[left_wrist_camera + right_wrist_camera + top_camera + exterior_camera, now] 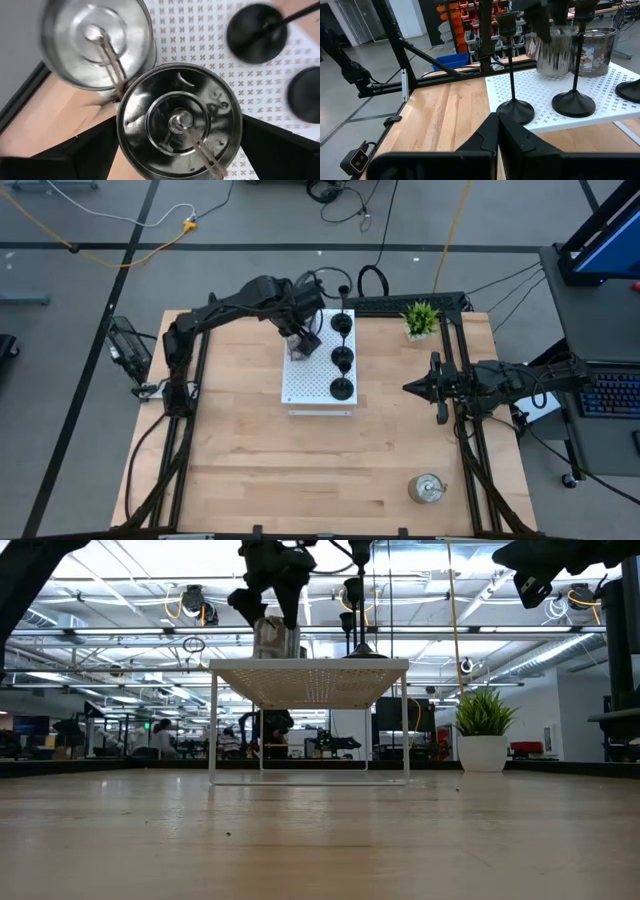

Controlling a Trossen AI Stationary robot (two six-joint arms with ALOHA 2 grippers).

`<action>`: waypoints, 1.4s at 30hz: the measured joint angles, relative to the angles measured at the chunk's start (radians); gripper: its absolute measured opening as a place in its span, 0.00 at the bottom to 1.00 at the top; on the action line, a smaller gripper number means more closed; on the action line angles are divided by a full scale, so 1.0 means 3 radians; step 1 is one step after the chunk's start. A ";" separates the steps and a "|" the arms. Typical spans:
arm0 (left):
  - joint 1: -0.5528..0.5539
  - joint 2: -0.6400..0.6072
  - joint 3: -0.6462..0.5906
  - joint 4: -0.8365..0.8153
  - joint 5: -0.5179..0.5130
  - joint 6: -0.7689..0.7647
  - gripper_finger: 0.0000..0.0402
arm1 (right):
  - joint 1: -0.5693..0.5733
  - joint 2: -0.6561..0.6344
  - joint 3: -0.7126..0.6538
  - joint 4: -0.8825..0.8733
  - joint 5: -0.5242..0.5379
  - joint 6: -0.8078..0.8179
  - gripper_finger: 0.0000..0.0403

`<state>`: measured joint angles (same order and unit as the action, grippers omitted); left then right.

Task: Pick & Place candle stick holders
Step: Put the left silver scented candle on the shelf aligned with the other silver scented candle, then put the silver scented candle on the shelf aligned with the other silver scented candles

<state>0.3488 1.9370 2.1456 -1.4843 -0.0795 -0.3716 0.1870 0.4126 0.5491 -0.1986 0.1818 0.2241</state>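
Note:
A white perforated board (pixel 312 385) stands mid-table. Three black goblet-shaped holders (pixel 342 360) stand in a row along its right side on their round bases (pixel 516 109). Two shiny silver holders are at the board's left part. One (pixel 596 50) rests on its flat bottom. My left gripper (pixel 300 340) comes from above with its fingers around the other (pixel 180 125). A third silver holder (pixel 428 488) sits on the table at the near right. My right gripper (pixel 410 387) hovers shut at the table's right side, pointing level toward the board. My left gripper pinches the silver holder's round side wall (pixel 124 137) between its two widely spread fingers (pixel 92 150), one on each side. The fingers point steeply down from above. The holder stays upright, its bottom (pixel 275 655) at or just above the board; whether it is clear I cannot tell.
A small green potted plant (pixel 420 318) stands at the table's far right, next to the board. Bare wooden tabletop (pixel 300 470) stretches from the board to the near edge. Dark frame rails (pixel 470 450) run along the table's left and right sides.

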 joint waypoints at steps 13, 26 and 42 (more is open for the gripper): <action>0.0017 -0.0187 0.0001 0.0181 -0.0004 -0.0023 0.98 | 0.0000 0.0000 0.0000 0.0000 -0.0001 0.0010 0.00; 0.0002 -0.0379 0.0004 -0.0314 -0.0126 -0.0254 0.98 | 0.0000 -0.0001 0.0000 0.0000 -0.0001 0.0025 0.00; -0.0271 -0.1136 0.0004 -0.0284 -0.0104 -0.0370 0.98 | 0.0000 0.0000 0.0000 -0.0001 -0.0005 0.0267 0.00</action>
<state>0.2674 1.5960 2.1468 -1.5694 -0.1107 -0.4827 0.1871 0.4126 0.5491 -0.1989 0.1802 0.3042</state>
